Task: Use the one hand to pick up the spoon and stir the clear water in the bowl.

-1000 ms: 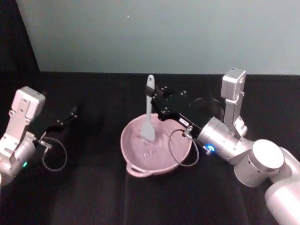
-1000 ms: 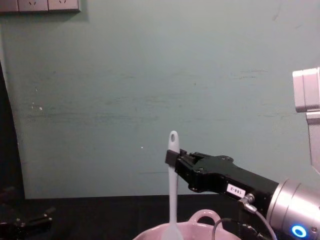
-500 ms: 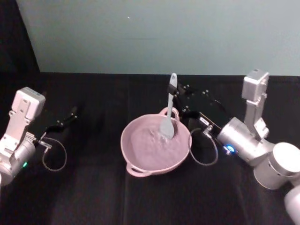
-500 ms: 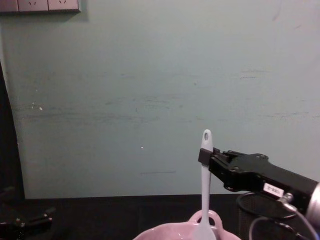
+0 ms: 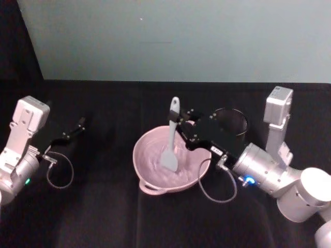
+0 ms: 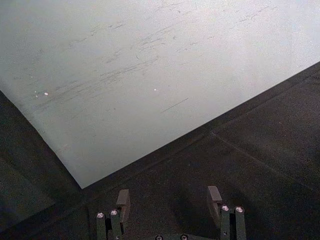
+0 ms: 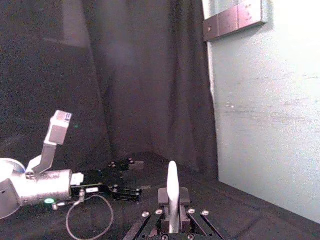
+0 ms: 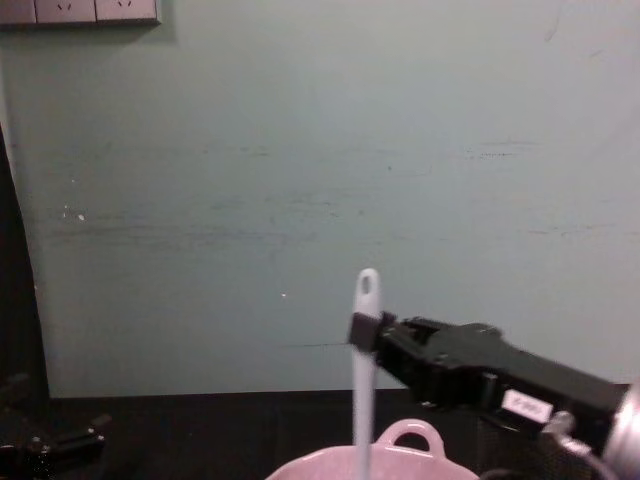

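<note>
Right pincer (image 5: 177, 125) clamped narrow on the spoon (image 5: 170, 142), gripping the handle high up, just under its top end. Black fingers with a small white label, silver wrist section behind; the arm reaches in from the worktop's right side, over the bowl's right rim.

Spoon: long, slim and white, with an oval hole at the handle end (clear in the chest view (image 8: 368, 285)) and a broad flat scoop. It stands near upright, hole end up. The scoop is down inside the bowl (image 5: 155, 182), around the middle of the basin. Can't tell how deep it sits; the water itself is hard to make out.

Bowl: pale pink and glossy, with a small arched loop handle on the far rim (image 8: 409, 436). It sits about mid worktop (image 5: 103, 212), on black cloth.

The black wire-mesh cup (image 5: 243, 122) is behind and to the right of the bowl, toward the far edge, partly hidden by the right arm.

Left pincer (image 5: 77, 128) is parked near the worktop's left edge, well apart from the bowl. Its fingers (image 6: 123, 199) are spread wide with nothing between them.
</note>
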### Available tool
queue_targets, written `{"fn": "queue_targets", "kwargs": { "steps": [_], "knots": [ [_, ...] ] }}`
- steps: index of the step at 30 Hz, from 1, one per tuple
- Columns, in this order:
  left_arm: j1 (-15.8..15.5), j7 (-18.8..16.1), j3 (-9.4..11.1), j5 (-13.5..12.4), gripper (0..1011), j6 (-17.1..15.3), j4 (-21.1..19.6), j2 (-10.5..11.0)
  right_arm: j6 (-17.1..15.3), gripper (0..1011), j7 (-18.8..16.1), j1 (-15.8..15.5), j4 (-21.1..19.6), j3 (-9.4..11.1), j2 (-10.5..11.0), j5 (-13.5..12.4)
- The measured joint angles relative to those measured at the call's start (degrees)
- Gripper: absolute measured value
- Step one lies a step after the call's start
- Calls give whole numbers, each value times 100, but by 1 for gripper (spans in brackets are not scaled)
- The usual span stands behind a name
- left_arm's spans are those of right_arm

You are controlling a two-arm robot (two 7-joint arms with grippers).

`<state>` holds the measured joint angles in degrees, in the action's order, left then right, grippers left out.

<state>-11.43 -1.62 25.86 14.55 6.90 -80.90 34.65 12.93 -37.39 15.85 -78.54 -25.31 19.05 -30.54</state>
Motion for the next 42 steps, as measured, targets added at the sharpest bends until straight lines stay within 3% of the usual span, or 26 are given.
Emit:
{"fn": "queue_targets", "kwargs": {
  "steps": [5,10,14,15,19,27,34,38,42],
  "knots": [
    [0,0,0,0,1011,0,0,0,90,119,8,170,250,-162,-191,91],
    [0,0,0,0,1011,0,0,0,444,118,257,445,721,-210,-497,376],
    [0,0,0,0,1012,0,0,0,721,119,502,623,1062,-168,-679,663],
    [0,0,0,0,1011,0,0,0,845,118,669,714,1222,-111,-740,837],
    [0,0,0,0,1011,0,0,0,898,118,842,791,1330,16,-716,1030],
    [0,0,0,0,1011,0,0,0,426,119,485,536,838,187,-386,779],
    [0,0,0,0,1011,0,0,0,-219,118,112,162,150,158,-115,240],
    [0,0,0,0,1011,0,0,0,-439,119,34,151,53,37,-123,79],
    [0,0,0,0,1011,0,0,0,-445,119,34,244,123,-97,-240,49]
  ]
}}
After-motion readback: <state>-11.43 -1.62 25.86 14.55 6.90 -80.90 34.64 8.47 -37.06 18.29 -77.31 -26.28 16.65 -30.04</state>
